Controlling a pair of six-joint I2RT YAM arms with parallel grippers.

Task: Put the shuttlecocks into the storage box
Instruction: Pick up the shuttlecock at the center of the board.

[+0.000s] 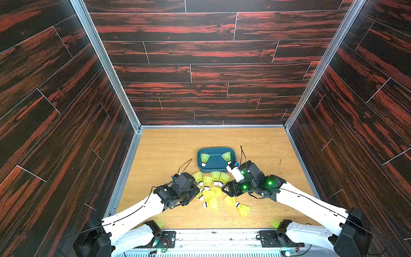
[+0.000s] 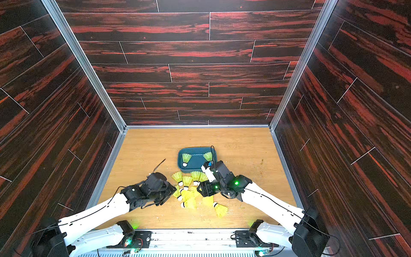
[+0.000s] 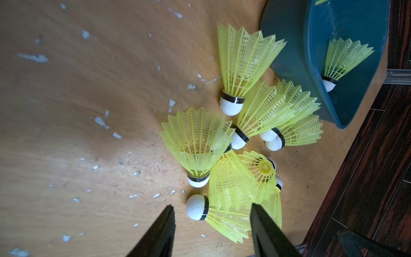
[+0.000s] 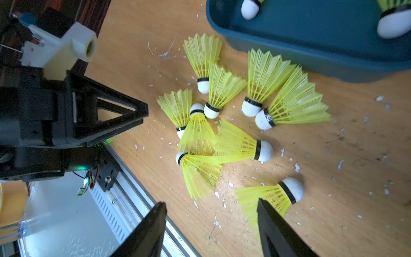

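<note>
Pretty sure I live in a lab test booth: fake-wood wall panels (image 1: 200,55) in aluminium framing (image 1: 107,66), scuffed table (image 1: 166,151), bare circuit boards (image 4: 82,191) on my mounting rail (image 1: 218,235).

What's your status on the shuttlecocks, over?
Left gripper open, reaching for a shuttlecock. Right gripper open, empty. Two shuttlecocks in storage box, pile on table. Neighbouring skirts overlap the target.

The storage box (image 1: 216,161) sits on the desk (image 1: 166,151), behind the middle, holding one shuttlecock (image 1: 204,158) at its left end and another at its right. A cluster of shuttlecocks (image 1: 210,187) lies just before its front wall, between the left tool (image 3: 211,206) and the right tool (image 4: 211,202). One more lies apart, front right.
</note>
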